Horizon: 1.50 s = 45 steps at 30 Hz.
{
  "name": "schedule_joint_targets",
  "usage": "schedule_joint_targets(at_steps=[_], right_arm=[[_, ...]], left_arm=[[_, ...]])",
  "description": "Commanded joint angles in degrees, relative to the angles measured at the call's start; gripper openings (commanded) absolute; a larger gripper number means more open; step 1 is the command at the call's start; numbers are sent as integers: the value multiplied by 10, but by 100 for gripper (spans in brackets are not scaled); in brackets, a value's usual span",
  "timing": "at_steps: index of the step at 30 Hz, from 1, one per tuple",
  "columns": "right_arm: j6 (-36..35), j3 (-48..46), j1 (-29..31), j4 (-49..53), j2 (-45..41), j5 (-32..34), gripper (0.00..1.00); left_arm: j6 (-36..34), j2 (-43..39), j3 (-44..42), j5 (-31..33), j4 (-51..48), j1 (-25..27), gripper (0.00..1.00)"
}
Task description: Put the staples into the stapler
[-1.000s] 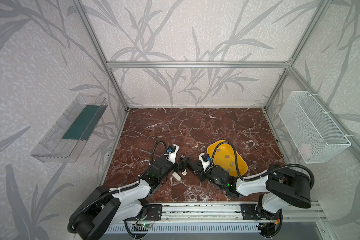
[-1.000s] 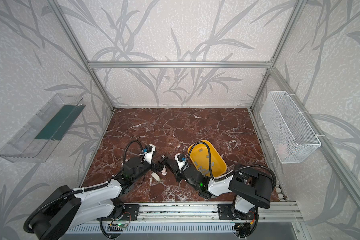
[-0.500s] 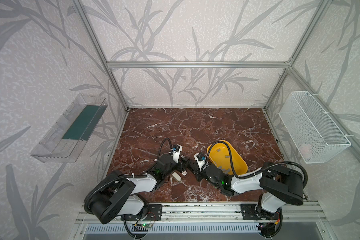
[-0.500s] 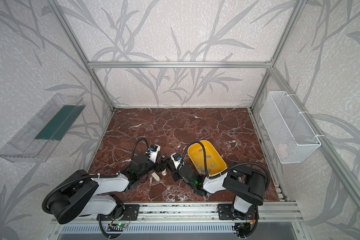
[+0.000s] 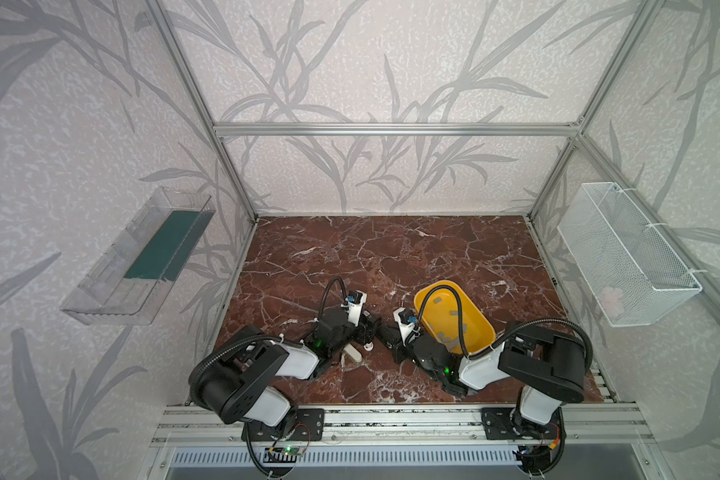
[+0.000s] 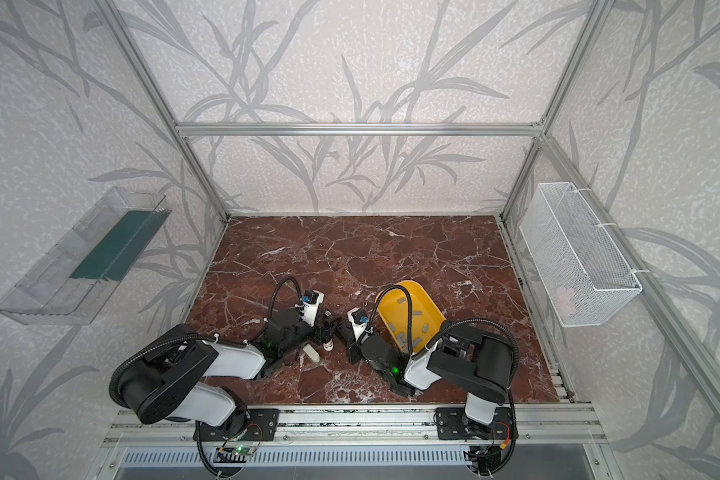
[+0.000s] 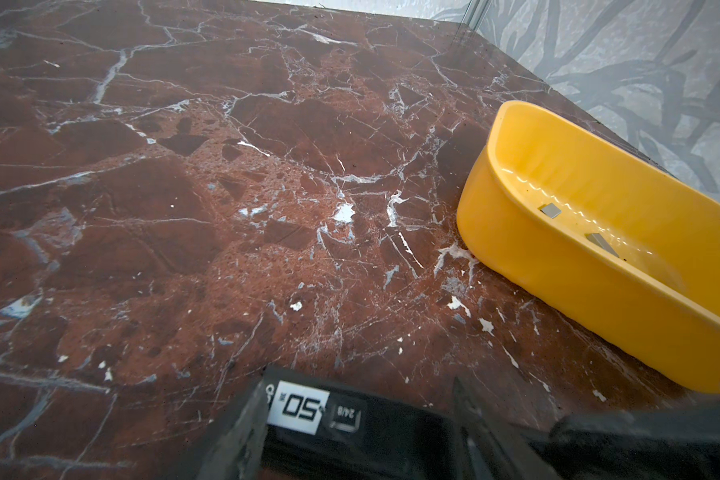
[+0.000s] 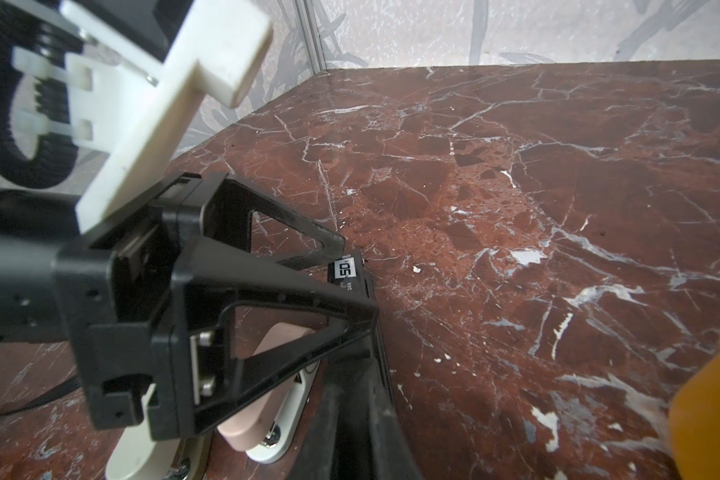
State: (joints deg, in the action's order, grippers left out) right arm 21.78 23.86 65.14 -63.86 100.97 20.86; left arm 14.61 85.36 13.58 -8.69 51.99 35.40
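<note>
Both grippers meet at one black plastic stapler with a white "50" label, low over the red-brown marble tabletop. The left gripper straddles the labelled end. Its fingers are part-way apart and the stapler's body fills the gap, with one finger at the labelled end and the other further along its length. The right gripper has its fingers almost together at the opposite end, seemingly nipping the stapler's thin edge, though that contact is blurred.

The stapler's long axis runs from the left fingertips toward the right ones, so the left fingers are spaced along it and the right fingers meet it end-on. Whether its magazine is open, I cannot tell.

None of the flat grey metal staple strips is at either set of fingers. They lie loose in the yellow oval plastic tub, behind the right fingers beside that arm's wrist and well apart from the left fingers. The right arm is the nearer one, so I judge it would fetch a strip while the left steadies the stapler.

Beneath the left fingers lies a small white-and-pink plastic stapler, which should be left undisturbed.
</note>
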Motion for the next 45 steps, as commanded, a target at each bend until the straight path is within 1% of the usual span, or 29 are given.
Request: schedule_joint_targets(at_steps=[1,9,11,13,15,17,20,22,24,26,27,28,30,32,35,37,39,42,45], right_arm=[[15,-32,5,57,42,2,16],[20,-46,8,23,72,8,15],[16,-49,9,21,65,12,16],[10,-45,8,40,39,11,18],[1,-33,8,80,0,13,23],[-10,-12,8,140,-58,19,28],[-29,21,8,246,-150,38,39],[-35,45,6,331,-209,77,42],[-9,75,-7,447,-264,138,45],[40,96,-48,565,-312,170,44],[61,98,-80,605,-330,169,42],[83,94,-118,639,-348,157,38],[102,78,-194,670,-376,107,33],[99,55,-262,683,-400,62,31],[96,31,-322,695,-432,42,33],[97,14,-372,685,-442,-7,32],[109,-3,-411,672,-443,-41,31],[125,-26,-452,639,-440,-90,30],[139,-32,-463,630,-424,-102,29]], left_arm=[[6,5,9,-5,25,0,70],[8,6,13,-8,25,0,69],[7,6,15,-8,25,0,69],[5,-1,20,-4,18,0,69],[3,-19,28,3,-6,0,70],[-2,-51,40,15,-46,0,70],[-9,-128,61,54,-141,0,72],[-9,-187,77,93,-219,0,77],[-3,-242,93,146,-301,0,82],[9,-296,106,203,-384,-2,87],[16,-316,111,227,-418,-3,89],[27,-338,115,251,-454,-3,91],[51,-371,117,291,-509,-7,94],[71,-407,114,307,-553,-10,97],[82,-454,103,319,-584,-13,100],[85,-483,98,329,-596,-14,100],[86,-505,95,331,-604,-17,100],[89,-525,93,327,-614,-17,100],[93,-528,93,329,-623,-18,100]])
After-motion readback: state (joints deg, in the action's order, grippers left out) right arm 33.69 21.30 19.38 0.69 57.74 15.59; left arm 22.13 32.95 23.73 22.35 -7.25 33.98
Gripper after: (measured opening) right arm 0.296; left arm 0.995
